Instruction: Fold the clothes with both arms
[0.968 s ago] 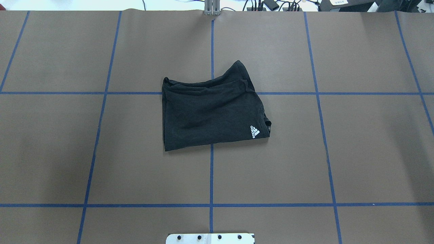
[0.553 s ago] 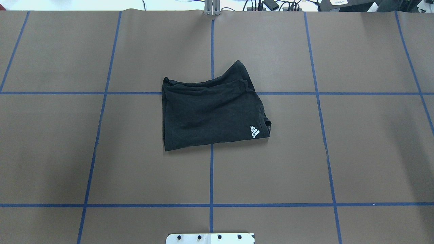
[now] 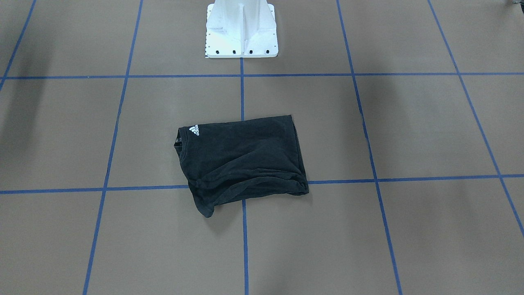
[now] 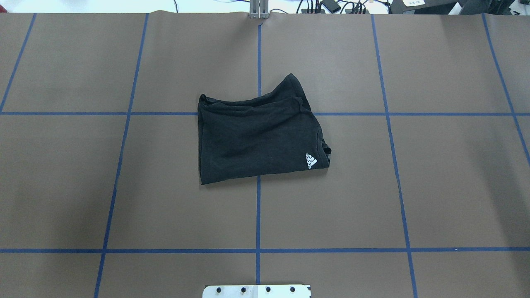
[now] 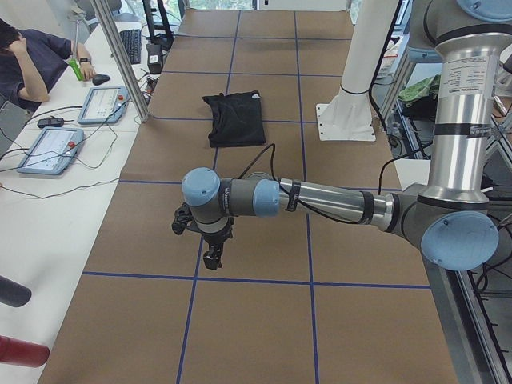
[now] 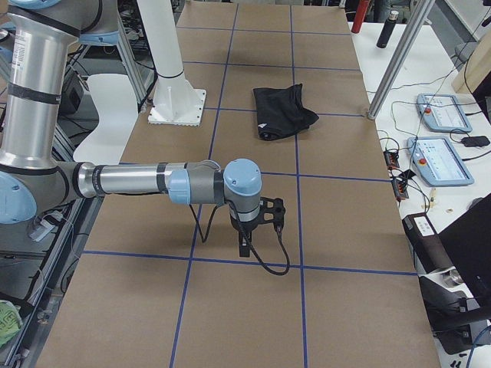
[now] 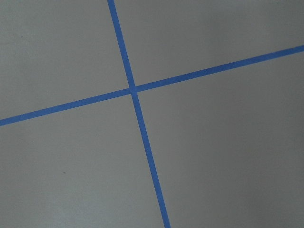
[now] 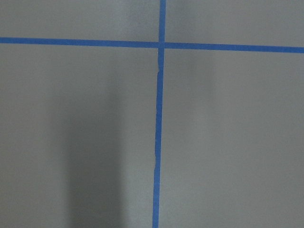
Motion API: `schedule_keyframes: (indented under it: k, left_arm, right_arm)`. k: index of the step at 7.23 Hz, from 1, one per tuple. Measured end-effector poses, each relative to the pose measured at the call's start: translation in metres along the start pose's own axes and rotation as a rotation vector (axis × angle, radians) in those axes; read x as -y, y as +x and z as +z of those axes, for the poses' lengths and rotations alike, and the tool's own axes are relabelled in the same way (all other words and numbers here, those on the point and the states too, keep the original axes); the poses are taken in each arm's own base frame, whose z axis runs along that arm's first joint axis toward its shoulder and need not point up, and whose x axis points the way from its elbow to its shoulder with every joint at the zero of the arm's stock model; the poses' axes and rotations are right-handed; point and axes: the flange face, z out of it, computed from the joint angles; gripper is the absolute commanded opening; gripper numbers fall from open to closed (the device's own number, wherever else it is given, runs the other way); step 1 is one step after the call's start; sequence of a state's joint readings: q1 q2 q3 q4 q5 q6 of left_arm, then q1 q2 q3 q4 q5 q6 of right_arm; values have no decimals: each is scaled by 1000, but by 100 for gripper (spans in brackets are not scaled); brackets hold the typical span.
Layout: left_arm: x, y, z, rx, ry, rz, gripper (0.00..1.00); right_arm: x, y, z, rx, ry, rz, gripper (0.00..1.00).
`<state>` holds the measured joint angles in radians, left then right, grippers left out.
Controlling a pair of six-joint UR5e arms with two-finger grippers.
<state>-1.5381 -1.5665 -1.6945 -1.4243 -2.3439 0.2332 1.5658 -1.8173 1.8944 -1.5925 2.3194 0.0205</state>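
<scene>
brown worktop (image 4: 455, 186), black t-shirt (image 4: 256, 138) folded and unmoved this past second, left hand (image 5: 211, 258) and right hand (image 6: 244, 247) parked far off, both empty, whether open or closed i cannot tell, so folding looks done.

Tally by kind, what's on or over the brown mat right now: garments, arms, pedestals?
black T-shirt: 1
robot arms: 2 (left arm, right arm)
white base pedestal: 1
Total: 4
</scene>
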Motion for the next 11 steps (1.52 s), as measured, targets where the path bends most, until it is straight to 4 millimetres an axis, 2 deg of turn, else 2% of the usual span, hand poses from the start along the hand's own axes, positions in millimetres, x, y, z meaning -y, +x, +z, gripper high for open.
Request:
schedule_keyframes:
  k: [2,3,5,11]
  left_arm:
    - [-47,-42,-7,3,21,-4,100]
    - [-60,-51,-16,9,42,-6,100]
    - [-63,-52,-29,35,61,2,100]
    - [-64,-51,-32,46,64,5,100]
  right_arm:
    - [0,-1,-1,0,1,-1,100]
    - [1,-1,-1,0,2,-1,100]
    - [1,-2,-2,1,10,-8,100]
    - [0,-1,-1,2,14,-13,100]
